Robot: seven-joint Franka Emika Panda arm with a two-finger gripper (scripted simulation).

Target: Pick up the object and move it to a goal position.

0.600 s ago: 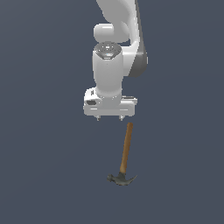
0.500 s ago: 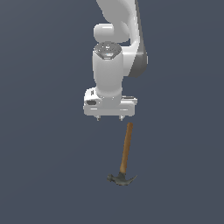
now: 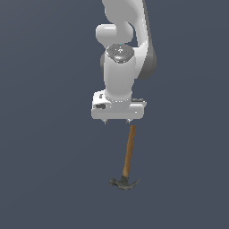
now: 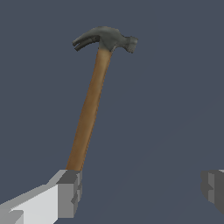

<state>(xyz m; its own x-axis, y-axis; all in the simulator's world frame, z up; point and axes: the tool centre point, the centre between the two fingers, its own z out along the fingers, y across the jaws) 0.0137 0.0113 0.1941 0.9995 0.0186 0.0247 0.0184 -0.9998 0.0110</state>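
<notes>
The hammer point(image 3: 129, 154) lies on the dark floor, its orange-brown wooden handle pointing toward my hand and its dark grey claw head point(image 3: 124, 182) at the far end. In the wrist view the hammer point(image 4: 89, 109) runs from its head point(image 4: 105, 39) down to one of my fingers point(image 4: 68, 194). My gripper point(image 3: 116, 121) hangs over the handle's end, open and empty. In the wrist view my gripper point(image 4: 140, 192) has its jaws wide apart, and the handle's end sits beside one finger, not between the two.
Only the plain dark grey floor point(image 3: 49, 170) surrounds the hammer. The white arm point(image 3: 120, 67) rises above the gripper.
My hand has shifted slightly toward the exterior view's right and a little lower, nearer the handle's end. The hammer has not moved.
</notes>
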